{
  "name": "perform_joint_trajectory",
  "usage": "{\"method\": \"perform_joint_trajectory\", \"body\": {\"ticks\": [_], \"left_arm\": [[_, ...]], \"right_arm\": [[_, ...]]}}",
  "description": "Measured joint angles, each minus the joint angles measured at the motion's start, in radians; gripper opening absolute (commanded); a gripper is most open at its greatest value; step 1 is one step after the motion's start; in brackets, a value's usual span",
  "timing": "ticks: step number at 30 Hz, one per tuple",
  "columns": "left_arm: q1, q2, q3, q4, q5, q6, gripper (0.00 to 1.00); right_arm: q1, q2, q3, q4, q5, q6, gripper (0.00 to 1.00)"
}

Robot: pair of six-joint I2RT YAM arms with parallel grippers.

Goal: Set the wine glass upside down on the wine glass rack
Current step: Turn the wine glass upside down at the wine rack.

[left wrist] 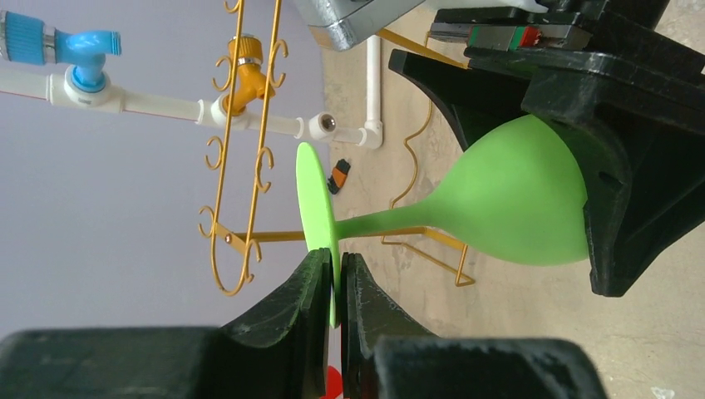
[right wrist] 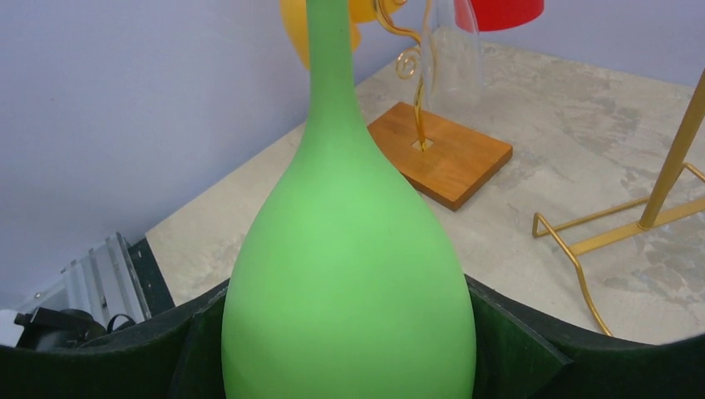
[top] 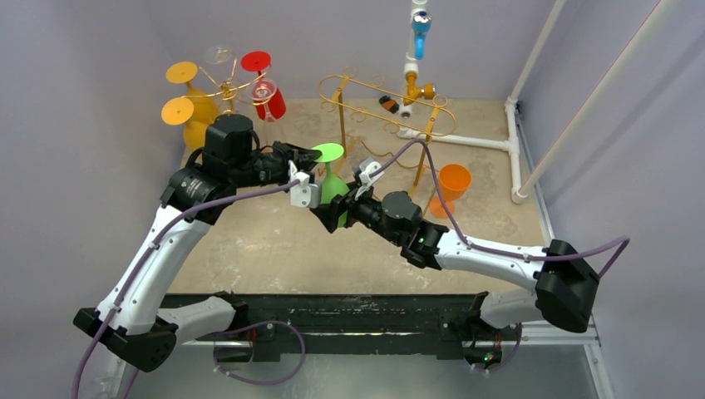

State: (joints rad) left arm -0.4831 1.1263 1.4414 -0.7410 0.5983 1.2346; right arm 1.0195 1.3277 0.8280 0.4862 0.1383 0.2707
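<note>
**Green wine glass [top: 334, 188] gripped by both arms**

It hangs above the middle of the tabletop [top: 266, 241], short of the gold rack [top: 387, 108] near the far edge. The right gripper [top: 342, 206] clasps its bowl between wide-set jaws. The left gripper [left wrist: 336, 278] pinches the rim of its foot.

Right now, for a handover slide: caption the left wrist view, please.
Left gripper pinches the foot of the green wine glass while the right gripper cups its bowl.
</note>
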Motion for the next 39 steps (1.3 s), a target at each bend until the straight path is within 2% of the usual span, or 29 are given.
{"method": "perform_joint_trajectory", "body": {"ticks": [8, 10, 12, 13, 14, 15, 17, 18, 23, 27, 32, 39], "left_arm": [[-0.005, 0.003, -0.021, 0.0, 0.004, 0.01, 0.04], [-0.006, 0.003, -0.03, 0.005, 0.004, 0.018, 0.04], [-0.008, 0.003, -0.037, 0.013, 0.004, 0.023, 0.06], [-0.008, 0.003, -0.04, 0.018, 0.004, 0.026, 0.14], [-0.008, 0.003, -0.041, 0.02, 0.004, 0.027, 0.33], [-0.008, 0.003, -0.041, 0.022, 0.003, 0.026, 0.56], [-0.006, 0.001, -0.041, 0.031, -0.018, 0.012, 0.75], [0.001, 0.0, -0.041, 0.035, -0.029, 0.007, 0.78], [0.014, 0.014, -0.029, 0.04, -0.097, -0.091, 0.81], [0.014, 0.033, 0.008, 0.038, -0.139, -0.149, 0.82], [0.014, 0.019, 0.009, 0.042, -0.177, -0.181, 0.82], [0.014, 0.003, 0.009, 0.045, -0.195, -0.204, 0.82]], "right_arm": [[0.002, -0.037, -0.113, 0.142, 0.001, 0.005, 0.71], [0.002, -0.041, -0.125, 0.152, 0.001, 0.006, 0.68], [0.002, -0.041, -0.131, 0.161, 0.002, 0.008, 0.6], [0.002, -0.041, -0.133, 0.163, 0.002, 0.009, 0.57], [0.001, -0.041, -0.133, 0.164, 0.002, 0.01, 0.55], [0.001, -0.041, -0.133, 0.166, 0.004, 0.01, 0.55], [0.001, -0.044, -0.14, 0.173, 0.02, 0.008, 0.56], [0.0, -0.047, -0.145, 0.18, 0.033, 0.008, 0.57], [-0.023, -0.036, -0.143, 0.218, 0.103, -0.023, 0.58], [-0.098, 0.016, -0.101, 0.224, 0.106, -0.032, 0.58], [-0.164, 0.088, -0.008, 0.206, 0.105, -0.047, 0.58], [-0.172, 0.175, 0.1, 0.188, 0.105, -0.061, 0.57]]}}
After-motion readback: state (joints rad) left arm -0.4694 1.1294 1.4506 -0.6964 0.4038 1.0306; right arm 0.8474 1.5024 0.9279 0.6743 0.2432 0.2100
